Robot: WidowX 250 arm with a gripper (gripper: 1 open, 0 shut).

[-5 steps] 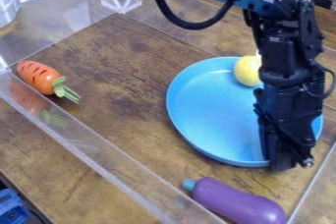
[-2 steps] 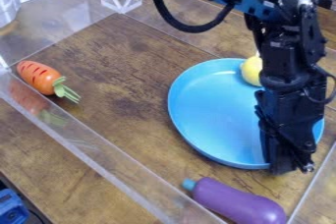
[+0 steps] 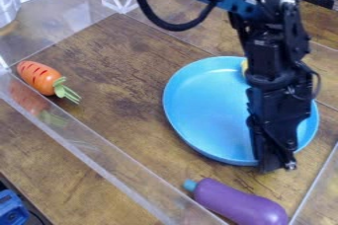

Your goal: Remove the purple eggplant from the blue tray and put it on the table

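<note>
Looking at your gripper (image 3: 280,160) first, you find it pointed steeply down at the near right edge of the blue tray (image 3: 205,101), its fingers drawn together with nothing visible between them. Moving outward, the purple eggplant (image 3: 240,204) lies on the surface (image 3: 126,71), just in front of the tray's near rim and clear of it, its teal stem cap pointing left; it sits below the gripper in the picture and apart from it, not held. By that lie of things you can judge the task as good as done: the eggplant is off the tray and resting on the wood, and what is left for you is at most to draw the arm clear. The tray itself shows only bare blue and, at its far side, a bit of something yellow where the arm does not cover it; whatever may lie behind the arm you cannot see. Farther out, an orange carrot (image 3: 40,77) rests by the left acrylic wall (image 3: 79,135), well away from the arm. Nothing blocks a lift; only the tray rim and the eggplant are close to the fingers.
</note>
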